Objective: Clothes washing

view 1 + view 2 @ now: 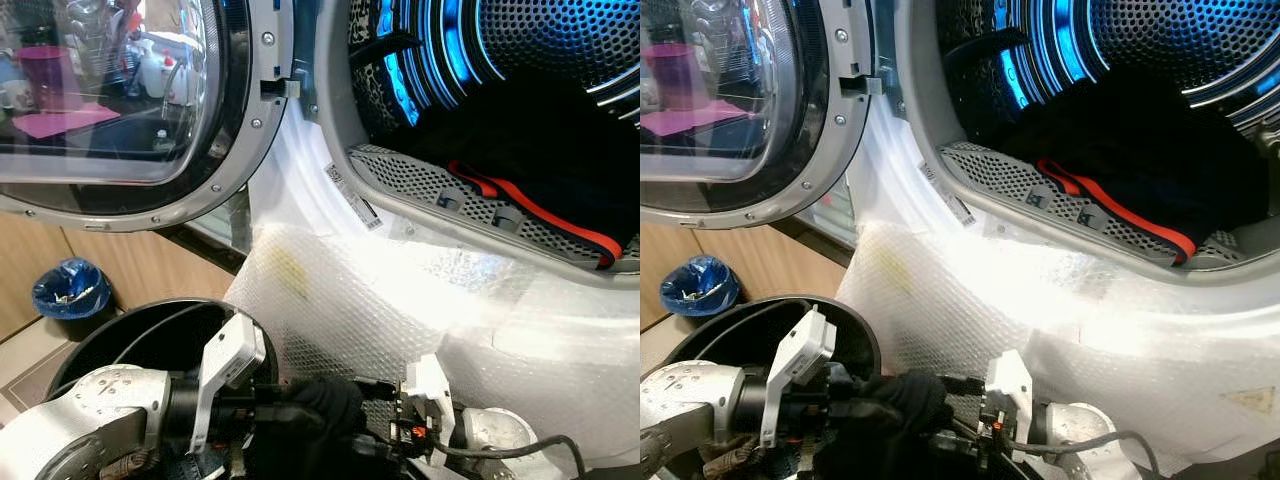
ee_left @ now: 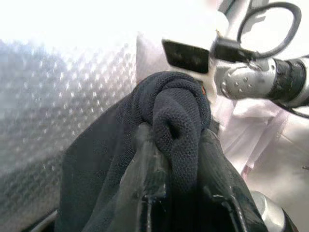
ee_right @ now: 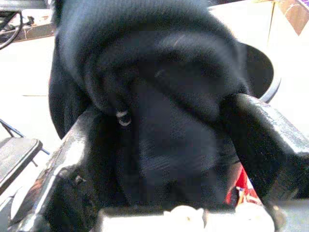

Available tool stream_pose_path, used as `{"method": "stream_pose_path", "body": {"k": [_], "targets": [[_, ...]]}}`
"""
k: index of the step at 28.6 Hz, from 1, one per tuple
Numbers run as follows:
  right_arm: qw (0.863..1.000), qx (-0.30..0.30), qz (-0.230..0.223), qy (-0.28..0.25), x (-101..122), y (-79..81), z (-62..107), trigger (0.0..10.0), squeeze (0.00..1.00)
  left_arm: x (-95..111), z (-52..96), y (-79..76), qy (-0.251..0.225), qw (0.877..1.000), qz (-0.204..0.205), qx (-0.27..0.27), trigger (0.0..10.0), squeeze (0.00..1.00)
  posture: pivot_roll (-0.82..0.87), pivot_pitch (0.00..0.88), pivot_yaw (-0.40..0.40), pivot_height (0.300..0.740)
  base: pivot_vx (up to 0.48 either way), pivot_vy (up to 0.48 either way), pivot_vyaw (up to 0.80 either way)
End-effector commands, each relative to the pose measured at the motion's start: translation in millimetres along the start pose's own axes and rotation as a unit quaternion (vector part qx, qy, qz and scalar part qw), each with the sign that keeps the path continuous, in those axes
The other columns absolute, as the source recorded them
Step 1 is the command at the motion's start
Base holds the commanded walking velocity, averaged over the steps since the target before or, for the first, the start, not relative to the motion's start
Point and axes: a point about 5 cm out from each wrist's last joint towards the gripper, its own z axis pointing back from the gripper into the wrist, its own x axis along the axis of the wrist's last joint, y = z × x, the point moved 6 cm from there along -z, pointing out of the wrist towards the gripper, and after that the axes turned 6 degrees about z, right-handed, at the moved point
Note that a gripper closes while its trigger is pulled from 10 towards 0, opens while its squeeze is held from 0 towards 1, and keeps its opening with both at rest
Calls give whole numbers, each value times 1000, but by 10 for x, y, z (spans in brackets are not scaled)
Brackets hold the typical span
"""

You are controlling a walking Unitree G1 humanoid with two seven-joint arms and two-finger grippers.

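Left gripper (image 2: 176,193): fingers closed on a bunched dark garment (image 2: 169,121); in the left wrist view the knit fold is pinched between both black fingers. Right gripper (image 3: 159,159): open wide around the same garment, cloth wadded between its two fingers and bulging over them.

Location: garment sits at bottom centre of the left eye view (image 1: 320,410), between the two grippers, above the rim of a black basket (image 1: 110,335) at lower left. It is below and well short of the drum (image 1: 520,60) opening at upper right.

Progress, judged:
- Door (image 1: 120,110) open, upper left. Done.
- Drum lit blue; already holds dark laundry w/ a red strap (image 1: 540,215), lying at the drum's lower lip. Partial load in.
- Current item lifted from basket area but not yet in drum. Transfer pending.
- Basket contents: cannot tell, mostly hidden by arms.
- Door closing and machine start: not done.

Arm pose: both silver arms enter from bottom edge, forearms roughly level, wrists turned inward so grippers meet at centre. Left arm (image 1: 110,410) over basket; right arm (image 1: 480,430) low at bottom right, cable trailing.

Other: bubble wrap (image 1: 400,300) covers machine front below the opening. Blue bin (image 1: 70,288) on floor, far left.

Risk: garment could drag on the wrap or lip during lift.
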Motion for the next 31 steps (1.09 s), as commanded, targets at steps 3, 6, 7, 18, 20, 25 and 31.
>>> {"method": "stream_pose_path", "body": {"k": [3,6,7,18,20,25,31], "targets": [[993,114,-42,12,-43,425,74,10000,0,228,-162,-76,-48,998,-25,-21,0,0,158,30,-85,740,0,0,0],[990,128,-47,22,-70,479,90,10000,0,225,-240,-110,-51,998,-25,-29,0,0,152,28,-82,740,0,0,0],[990,127,-47,27,-85,475,91,10000,0,223,-251,-108,-51,998,-26,-29,0,0,152,28,-82,740,0,0,0],[996,-64,-30,53,-243,-153,-138,10000,0,387,-506,-97,-91,995,-26,-15,0,0,158,17,-89,740,0,0,0],[996,-70,-30,45,-219,-159,-168,10000,0,404,-525,-99,-96,995,-25,-13,0,0,161,14,-95,740,0,0,0],[996,-63,-63,29,-238,-103,-272,10000,0,501,-630,-155,-114,993,-27,-19,0,0,168,18,-97,740,0,0,0],[990,-66,-125,-24,-105,-109,-344,10000,0,534,-677,-212,-119,992,-29,-29,0,0,163,19,-94,740,0,0,0]]}}
